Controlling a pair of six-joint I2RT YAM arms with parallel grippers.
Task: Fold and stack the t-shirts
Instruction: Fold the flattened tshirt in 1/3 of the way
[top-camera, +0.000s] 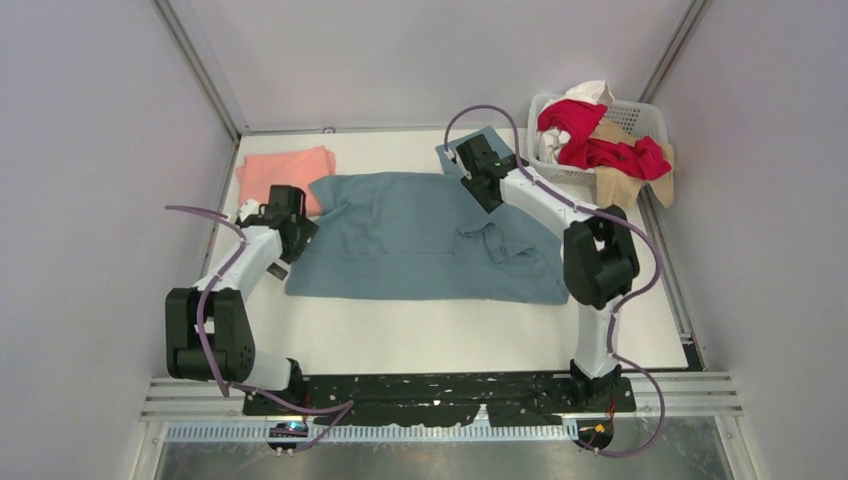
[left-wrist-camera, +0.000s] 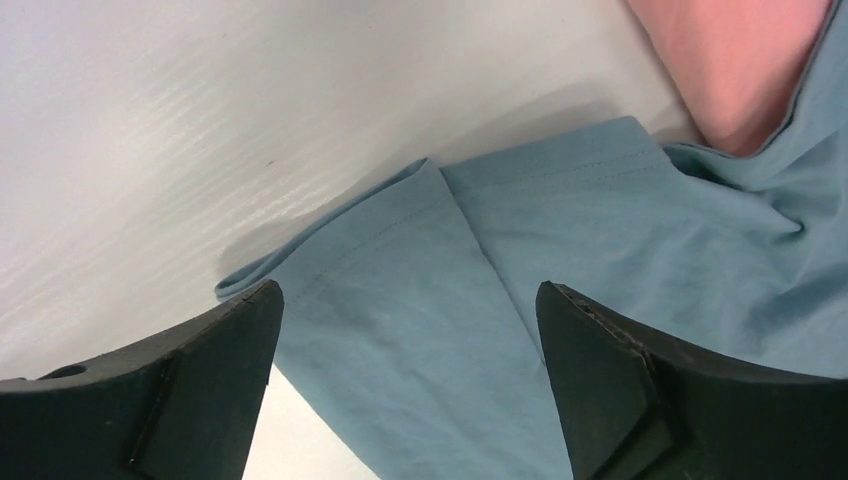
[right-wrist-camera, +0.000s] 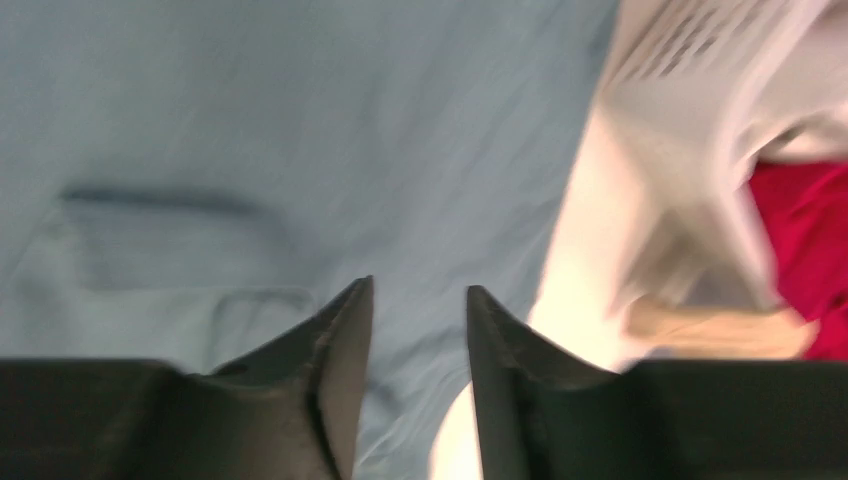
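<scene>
A large blue-grey t-shirt (top-camera: 420, 235) lies spread, with wrinkles, across the middle of the table. A salmon-pink t-shirt (top-camera: 285, 175) lies folded at the back left, its edge under the blue one. My left gripper (top-camera: 298, 228) is over the blue shirt's left edge. In the left wrist view it (left-wrist-camera: 410, 300) is wide open and empty above the bottom hem, with the pink shirt (left-wrist-camera: 740, 60) beyond. My right gripper (top-camera: 470, 162) is over the blue shirt's back right part. In the blurred right wrist view it (right-wrist-camera: 420, 295) is narrowly open above the blue cloth (right-wrist-camera: 300, 120).
A white lattice basket (top-camera: 640, 115) stands at the back right, holding red (top-camera: 600, 145), white (top-camera: 590, 92) and tan (top-camera: 620, 180) shirts that spill over its rim. It shows in the right wrist view (right-wrist-camera: 680, 60). Grey walls enclose the table on three sides.
</scene>
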